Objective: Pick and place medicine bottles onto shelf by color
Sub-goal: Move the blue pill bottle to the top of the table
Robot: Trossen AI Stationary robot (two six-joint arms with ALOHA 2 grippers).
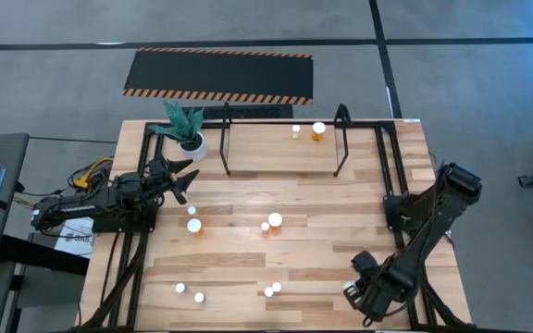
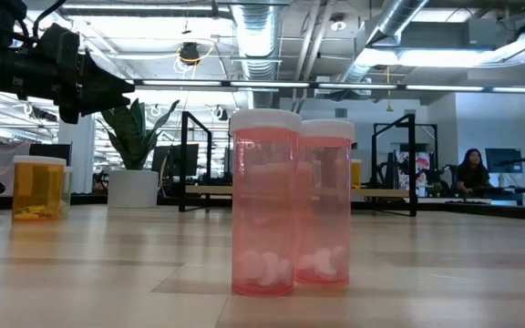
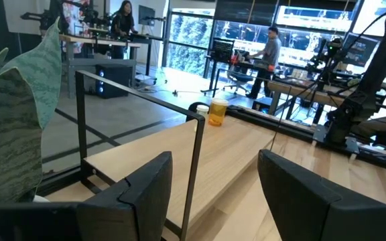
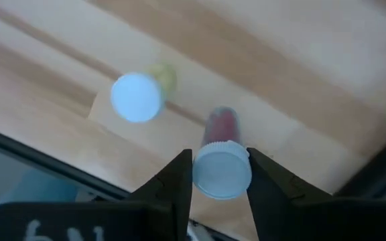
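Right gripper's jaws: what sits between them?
In the right wrist view, a pinkish bottle with a white cap sits between the jaws of the right gripper, which press its cap.

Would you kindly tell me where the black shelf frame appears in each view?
High view: shelf at top centre.
Low view: shelf in the background behind the pink bottles.
Left wrist view: shelf close ahead, thin posts.
Right wrist view: not in it.
Shared landmark: the potted plant beside it.

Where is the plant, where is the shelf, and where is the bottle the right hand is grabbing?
plant (image 1: 185, 125): high view, on its green leaves.
shelf (image 1: 285, 121): high view, on its back black bar.
pink bottle (image 4: 222, 174): right wrist view, on its white cap, between the right hand's fingers.
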